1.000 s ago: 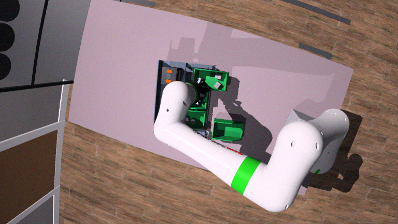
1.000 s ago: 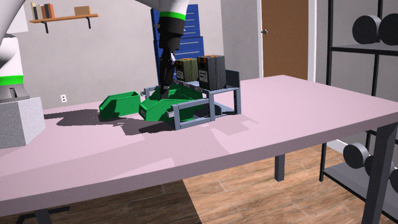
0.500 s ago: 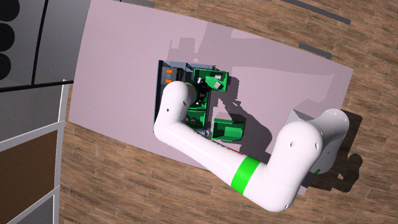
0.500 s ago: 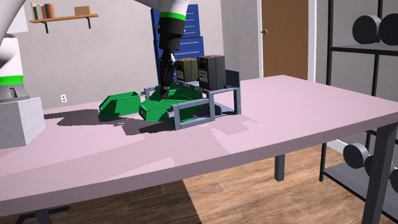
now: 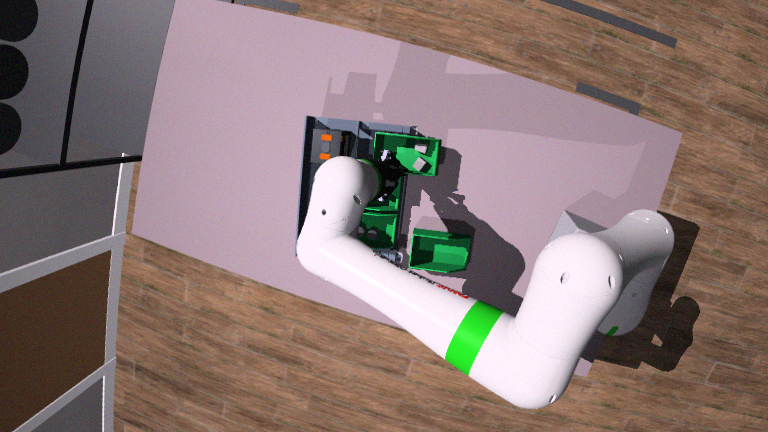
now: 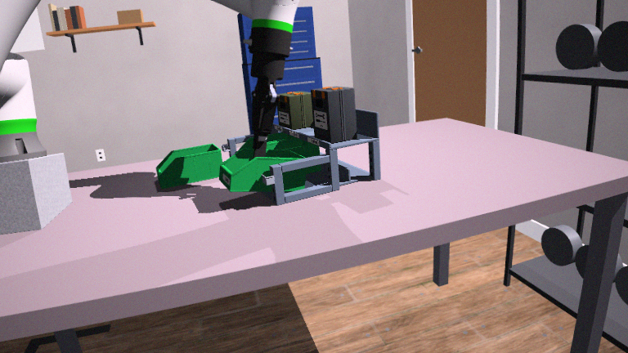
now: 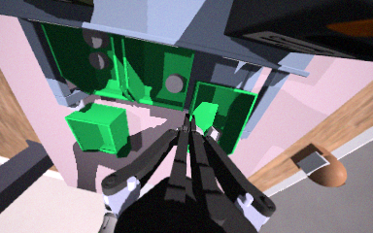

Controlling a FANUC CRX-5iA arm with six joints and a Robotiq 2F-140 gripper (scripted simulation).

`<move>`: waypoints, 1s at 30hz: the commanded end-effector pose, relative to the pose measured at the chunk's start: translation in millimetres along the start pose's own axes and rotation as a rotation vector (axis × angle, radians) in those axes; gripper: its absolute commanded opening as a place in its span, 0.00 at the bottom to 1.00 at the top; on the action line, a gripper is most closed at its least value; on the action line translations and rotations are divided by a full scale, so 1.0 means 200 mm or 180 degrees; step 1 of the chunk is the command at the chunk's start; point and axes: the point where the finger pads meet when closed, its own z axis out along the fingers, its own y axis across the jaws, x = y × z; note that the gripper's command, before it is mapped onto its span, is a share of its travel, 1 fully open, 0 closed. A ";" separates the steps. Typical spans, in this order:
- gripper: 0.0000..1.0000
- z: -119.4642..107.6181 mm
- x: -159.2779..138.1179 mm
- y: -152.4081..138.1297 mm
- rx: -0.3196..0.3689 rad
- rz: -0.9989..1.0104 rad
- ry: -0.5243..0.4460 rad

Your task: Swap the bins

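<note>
The green bin with grey parts (image 5: 407, 152) sits at the end slot of the small grey shelf. It is only partly in, and its open front sticks out past the shelf's front. In the side view this bin (image 6: 252, 168) is tilted, front up off the table and back low under the board. My gripper (image 7: 188, 119) is shut on the bin's thin side wall and comes down from above (image 6: 260, 143). The empty green bin (image 5: 440, 249) (image 6: 190, 164) stands upright on the table in front of the shelf.
Two other green bins with round grey parts (image 7: 97, 49) (image 7: 174, 83) stay in the shelf beside the slot. Dark boxes (image 6: 333, 113) stand on the shelf's top board. The robot's grey base block (image 6: 27, 192) is at the table's end.
</note>
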 end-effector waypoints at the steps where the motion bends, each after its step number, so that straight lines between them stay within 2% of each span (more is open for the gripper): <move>1: 0.10 -0.01 0.00 0.00 -0.0003 0.0000 0.0010; 30: 0.10 -0.01 0.07 0.00 -0.0003 0.0000 0.0127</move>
